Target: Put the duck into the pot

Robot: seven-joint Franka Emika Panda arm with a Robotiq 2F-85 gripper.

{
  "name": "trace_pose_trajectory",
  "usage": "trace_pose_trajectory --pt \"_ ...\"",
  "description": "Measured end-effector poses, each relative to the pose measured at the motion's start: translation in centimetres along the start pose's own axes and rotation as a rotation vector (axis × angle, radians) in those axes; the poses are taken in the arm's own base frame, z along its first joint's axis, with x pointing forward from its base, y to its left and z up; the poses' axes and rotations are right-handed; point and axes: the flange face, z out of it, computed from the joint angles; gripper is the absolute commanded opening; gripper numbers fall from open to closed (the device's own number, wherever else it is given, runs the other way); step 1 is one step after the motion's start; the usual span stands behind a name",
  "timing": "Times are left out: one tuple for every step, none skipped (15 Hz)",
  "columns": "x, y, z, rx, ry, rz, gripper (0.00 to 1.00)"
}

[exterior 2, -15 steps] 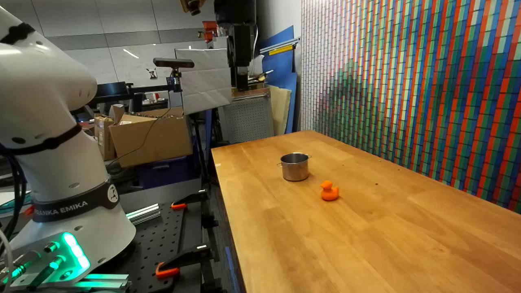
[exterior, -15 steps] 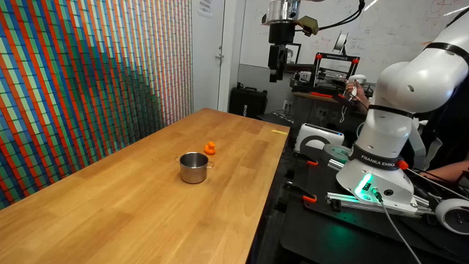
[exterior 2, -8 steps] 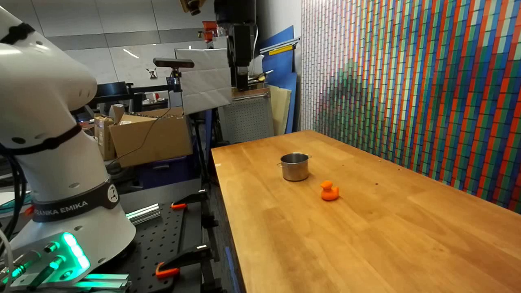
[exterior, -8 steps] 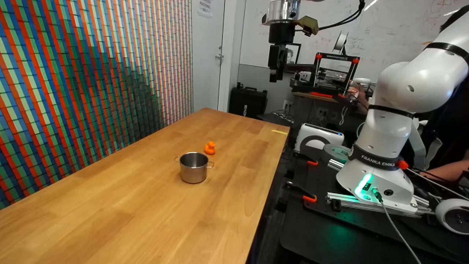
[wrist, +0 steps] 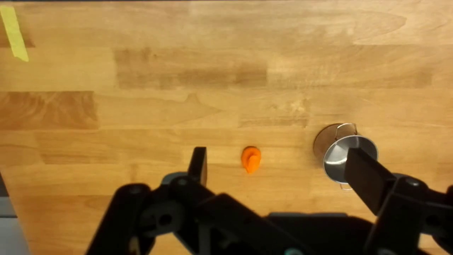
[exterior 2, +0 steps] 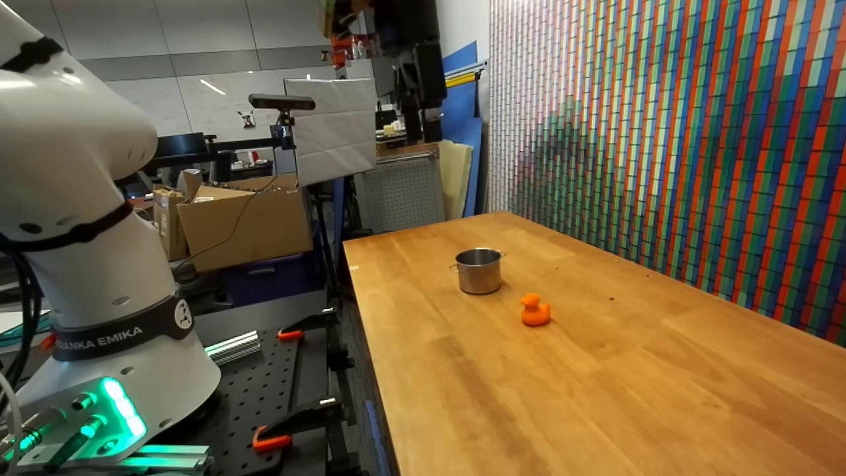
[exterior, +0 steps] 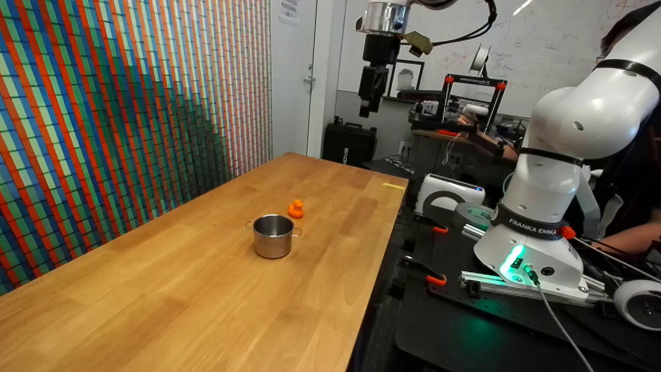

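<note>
The orange duck [exterior: 296, 209] stands upright on the wooden table, close beside the grey metal pot [exterior: 272, 244]. Both also show in an exterior view, the duck [exterior 2: 535, 311] apart from the pot [exterior 2: 480, 274]. The pot is upright with a thin wire handle on each side. My gripper [exterior: 365, 109] is high above the table, pointing down. In the wrist view my gripper [wrist: 277, 156] is open with nothing between its fingers. The duck [wrist: 251, 160] shows below the gap, nearer the left finger. The right finger hides part of the pot [wrist: 334, 156].
The wooden table [exterior: 206, 289] has a patterned screen [exterior: 129, 103] along its far side from the arm base. Clamps with orange tips [exterior 2: 272, 441] sit beside the table edge. Yellow tape [wrist: 13, 32] lies on the table. A person's hand [exterior: 467, 118] holds a controller in the background.
My gripper has moved away from the arm base toward the screen and tilted slightly, still high up. It was still in the two earlier moments. Duck and pot have not moved.
</note>
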Motion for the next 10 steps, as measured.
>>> trace_pose_trajectory --pt "0.9 -0.1 0.4 -0.010 0.016 -0.010 1.00" --pt "1.8 -0.2 0.8 -0.019 0.030 -0.019 1.00" --pt "2.8 -0.2 1.3 -0.025 0.041 -0.025 1.00" --pt "3.8 -0.1 2.0 -0.032 0.047 -0.031 1.00" --pt "4.8 0.0 2.7 -0.038 0.049 -0.036 1.00" --pt "5.8 0.0 3.7 -0.043 0.048 -0.041 1.00" --pt "6.8 0.1 4.7 -0.044 0.043 -0.042 1.00" --pt "7.8 0.2 5.9 -0.043 0.034 -0.041 1.00" --pt "8.7 0.3 7.3 -0.039 0.021 -0.040 1.00" --pt "9.6 0.3 8.7 -0.036 0.006 -0.037 1.00"
